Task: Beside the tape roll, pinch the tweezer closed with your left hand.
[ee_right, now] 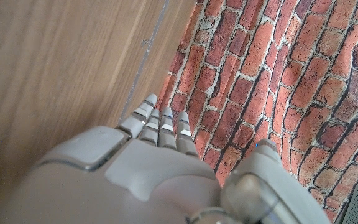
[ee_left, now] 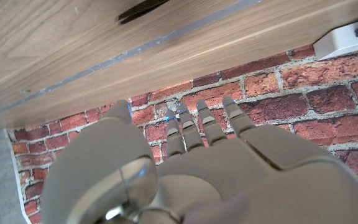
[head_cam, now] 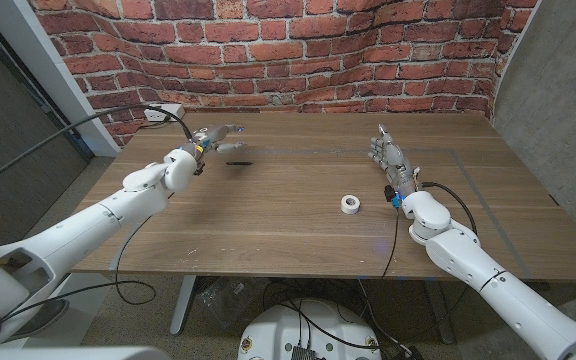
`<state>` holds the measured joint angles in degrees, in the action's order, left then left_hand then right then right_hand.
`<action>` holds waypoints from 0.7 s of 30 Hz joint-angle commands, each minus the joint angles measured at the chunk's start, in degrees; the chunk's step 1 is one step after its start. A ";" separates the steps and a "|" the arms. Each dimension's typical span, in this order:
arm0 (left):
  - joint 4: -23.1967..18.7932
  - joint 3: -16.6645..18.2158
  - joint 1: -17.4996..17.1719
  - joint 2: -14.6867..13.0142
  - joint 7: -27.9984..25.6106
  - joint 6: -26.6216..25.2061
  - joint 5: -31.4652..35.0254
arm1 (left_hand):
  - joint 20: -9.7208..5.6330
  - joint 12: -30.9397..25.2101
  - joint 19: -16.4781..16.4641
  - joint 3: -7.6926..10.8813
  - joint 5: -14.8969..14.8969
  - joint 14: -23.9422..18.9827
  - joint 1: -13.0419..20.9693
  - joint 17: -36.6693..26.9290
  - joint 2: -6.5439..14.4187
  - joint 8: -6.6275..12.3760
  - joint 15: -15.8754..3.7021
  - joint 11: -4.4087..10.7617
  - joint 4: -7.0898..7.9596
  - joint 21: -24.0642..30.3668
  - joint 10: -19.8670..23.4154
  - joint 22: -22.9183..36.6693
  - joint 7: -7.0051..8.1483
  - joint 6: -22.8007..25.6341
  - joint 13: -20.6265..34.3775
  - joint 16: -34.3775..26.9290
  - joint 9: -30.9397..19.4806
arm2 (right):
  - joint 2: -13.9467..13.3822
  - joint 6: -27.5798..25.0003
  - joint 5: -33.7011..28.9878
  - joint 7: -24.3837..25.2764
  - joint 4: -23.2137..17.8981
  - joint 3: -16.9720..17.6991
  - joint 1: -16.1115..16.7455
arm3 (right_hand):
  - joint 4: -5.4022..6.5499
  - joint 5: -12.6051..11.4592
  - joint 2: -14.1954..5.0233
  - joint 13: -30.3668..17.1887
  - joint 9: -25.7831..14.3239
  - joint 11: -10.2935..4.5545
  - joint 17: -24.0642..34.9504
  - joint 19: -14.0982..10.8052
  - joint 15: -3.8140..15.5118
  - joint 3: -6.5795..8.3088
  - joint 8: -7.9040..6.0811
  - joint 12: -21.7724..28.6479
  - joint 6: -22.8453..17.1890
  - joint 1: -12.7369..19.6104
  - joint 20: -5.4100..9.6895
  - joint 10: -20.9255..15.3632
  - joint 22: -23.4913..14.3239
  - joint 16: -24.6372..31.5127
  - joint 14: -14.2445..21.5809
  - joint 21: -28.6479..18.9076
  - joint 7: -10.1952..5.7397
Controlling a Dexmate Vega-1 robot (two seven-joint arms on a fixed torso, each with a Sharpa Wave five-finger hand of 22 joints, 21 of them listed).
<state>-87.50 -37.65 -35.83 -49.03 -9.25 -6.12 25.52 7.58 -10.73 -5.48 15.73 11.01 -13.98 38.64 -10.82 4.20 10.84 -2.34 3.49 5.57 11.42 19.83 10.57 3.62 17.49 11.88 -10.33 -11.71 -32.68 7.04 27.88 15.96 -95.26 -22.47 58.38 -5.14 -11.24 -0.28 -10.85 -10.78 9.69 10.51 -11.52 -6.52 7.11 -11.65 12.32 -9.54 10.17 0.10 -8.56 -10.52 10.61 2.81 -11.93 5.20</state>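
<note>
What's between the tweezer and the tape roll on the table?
Nothing: in the head view, only bare wooden table lies between the tweezer and the tape roll.

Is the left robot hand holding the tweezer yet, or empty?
Empty. The left robot hand hovers with fingers spread, and the tweezer lies apart from it on the table.

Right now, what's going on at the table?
The left hand hovers near the tweezer, fingers spread, holding nothing; the dark tweezer lies on the table just beyond its fingertips, not yet pinched. The tape roll sits well apart from the tweezer, nearer the right hand, which waits open with fingers straight, holding nothing.
</note>
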 commanded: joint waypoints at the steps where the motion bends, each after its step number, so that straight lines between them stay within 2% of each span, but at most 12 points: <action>1: -6.79 7.85 -6.27 -0.81 -0.16 2.72 -12.29 | 0.40 -0.75 0.15 -0.60 -0.06 -0.27 -1.78 -0.25 -0.22 0.97 0.52 -0.51 1.33 0.33 0.61 0.26 -0.56 1.76 0.21 -0.59 -0.04 | -0.88 1.38 -2.53 1.29 -1.65 0.48 0.72 | -0.11 0.09 -0.59 -0.06 -0.34 -0.04 0.18 -0.04 -0.03 -0.04 0.03 0.45 -0.60 -0.01 0.01 -0.78 -0.13 0.26 0.64 0.02 -0.12; 12: -10.09 15.23 -12.77 -0.88 0.05 9.95 -26.03 | 0.55 -1.02 0.18 -1.38 0.05 -0.47 -3.50 -0.24 -0.27 1.22 1.36 -1.93 2.20 0.44 0.85 0.30 -1.39 2.72 0.17 -0.76 0.11 | -1.62 3.99 -4.05 1.06 -3.43 1.45 1.91 | -0.11 0.11 -0.48 -0.03 -0.32 -0.28 0.17 -0.24 0.22 -0.20 -0.19 0.63 -1.34 -0.17 0.23 -1.37 -0.13 0.32 1.07 -0.05 0.12; 13: -10.53 15.73 -13.34 -0.80 0.25 10.10 -27.21 | 0.54 -1.00 0.19 -1.47 0.06 -0.47 -3.67 -0.23 -0.29 1.21 1.47 -2.35 2.27 0.44 0.75 0.30 -1.43 2.74 0.17 -0.77 0.12 | -1.63 4.06 -4.10 1.13 -3.63 1.56 2.02 | -0.11 0.11 -0.47 -0.03 -0.32 -0.31 0.17 -0.25 0.22 -0.22 -0.20 0.63 -1.39 -0.19 0.23 -1.40 -0.13 0.32 1.08 -0.05 0.15; 21: -11.15 18.23 -16.61 1.01 0.53 15.03 -33.74 | 0.96 -1.01 0.37 -1.98 0.04 -0.19 -4.67 -0.23 -0.43 0.80 2.32 -2.74 2.65 0.45 0.59 0.32 -2.11 1.90 0.15 -0.71 0.21 | -2.02 4.21 -4.97 0.84 -4.65 1.93 1.90 | -0.11 0.12 -0.38 -0.02 -0.31 -0.38 0.16 -0.36 0.20 -0.31 -0.23 0.71 -1.57 -0.28 0.23 -1.66 -0.13 0.31 1.18 -0.09 0.13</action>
<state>-96.80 -23.92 -47.63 -49.63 -8.96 2.73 1.67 7.88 -11.27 -5.18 13.92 11.01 -14.20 34.26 -10.81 4.17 11.50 -0.45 1.30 7.84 11.74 20.14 10.81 1.86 19.60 11.87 -10.63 -11.45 -34.10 10.51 24.08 16.99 -98.39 -21.15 60.03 -5.30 -11.24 -0.49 -10.85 -10.78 9.36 10.51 -11.52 -6.17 6.95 -11.65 12.77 -10.34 9.96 0.11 -9.51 -10.53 10.61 3.62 -11.93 5.23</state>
